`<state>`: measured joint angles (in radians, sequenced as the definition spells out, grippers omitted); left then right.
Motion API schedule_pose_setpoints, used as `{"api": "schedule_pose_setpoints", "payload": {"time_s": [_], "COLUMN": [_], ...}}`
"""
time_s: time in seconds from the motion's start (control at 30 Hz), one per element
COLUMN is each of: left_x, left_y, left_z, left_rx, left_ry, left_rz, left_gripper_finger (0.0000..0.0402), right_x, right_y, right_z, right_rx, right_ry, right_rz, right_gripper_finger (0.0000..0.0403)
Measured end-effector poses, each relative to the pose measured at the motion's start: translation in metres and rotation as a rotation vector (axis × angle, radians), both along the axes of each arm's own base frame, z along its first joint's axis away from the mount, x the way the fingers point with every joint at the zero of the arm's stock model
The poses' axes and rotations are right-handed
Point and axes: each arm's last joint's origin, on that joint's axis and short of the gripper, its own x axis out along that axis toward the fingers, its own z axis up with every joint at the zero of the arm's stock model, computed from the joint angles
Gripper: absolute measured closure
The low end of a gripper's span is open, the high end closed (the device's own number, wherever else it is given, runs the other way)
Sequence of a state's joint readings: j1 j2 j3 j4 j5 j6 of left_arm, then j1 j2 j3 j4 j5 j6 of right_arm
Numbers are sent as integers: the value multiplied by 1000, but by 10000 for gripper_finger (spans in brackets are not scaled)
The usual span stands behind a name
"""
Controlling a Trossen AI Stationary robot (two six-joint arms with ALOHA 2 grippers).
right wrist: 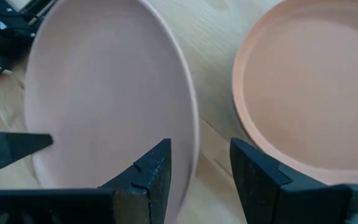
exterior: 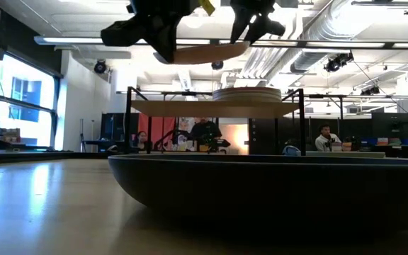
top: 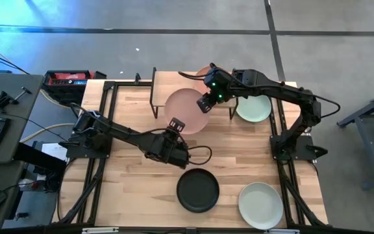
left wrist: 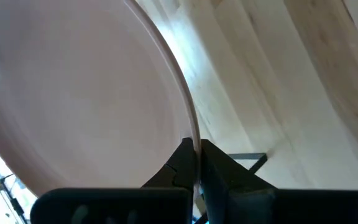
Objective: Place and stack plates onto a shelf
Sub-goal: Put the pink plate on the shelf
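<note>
- The wooden table (top: 239,162) is seen whole only from the high view; from the low view its surface is largely blocked by the black plate (exterior: 275,191) lying close to the camera.
- The shelf (top: 164,83) stands at the table's far edge. In the low view a stack of plates (exterior: 246,94) is shown resting on its top, which is mostly covered by the arms from above.
- A pink plate (top: 187,110) is held in the air above the shelf's near edge, between the two arms; in the low view it is seen clear above the stack.
- Two pale green plates are seen from above only: one (top: 253,107) beside the shelf, one (top: 260,205) at the table's near edge next to the black plate.
- The left gripper (left wrist: 196,163) is clamped on the pink plate's rim, shown closely in the left wrist view.
- The right gripper (right wrist: 199,168) is partly open at the plate's opposite rim, with one finger on either side of the edge; the peach top plate (right wrist: 309,87) of the stack is shown beyond it.
</note>
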<state>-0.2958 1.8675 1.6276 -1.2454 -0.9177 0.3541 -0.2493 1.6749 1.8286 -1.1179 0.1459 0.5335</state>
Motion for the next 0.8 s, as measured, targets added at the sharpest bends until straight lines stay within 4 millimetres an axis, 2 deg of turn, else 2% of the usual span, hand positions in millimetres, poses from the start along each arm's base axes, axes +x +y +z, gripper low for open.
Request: {"api": "schedule_pose_setpoints", "payload": {"time_s": [0.3,0.43,0.63,0.8], "left_x": [5,6,6,8], "left_y": [0,1,1,3], "left_z": [1,1,1,1], "left_rx": [22,21,20,14], "left_ry": [-15,-22,-23,-31], "left_rz": [-37,-31,-29,-24], "left_gripper_finger": [401,401,401,397], "right_x": [-2,-2,-2,-3], "right_y": [-5,-5,-5,-4], "right_z": [-1,-1,-1,-1], "right_rx": [51,68,72,92], "right_ry": [-6,-10,-9,-7], "right_rz": [3,12,14,-14], "right_gripper_finger": [267,303,389,398]}}
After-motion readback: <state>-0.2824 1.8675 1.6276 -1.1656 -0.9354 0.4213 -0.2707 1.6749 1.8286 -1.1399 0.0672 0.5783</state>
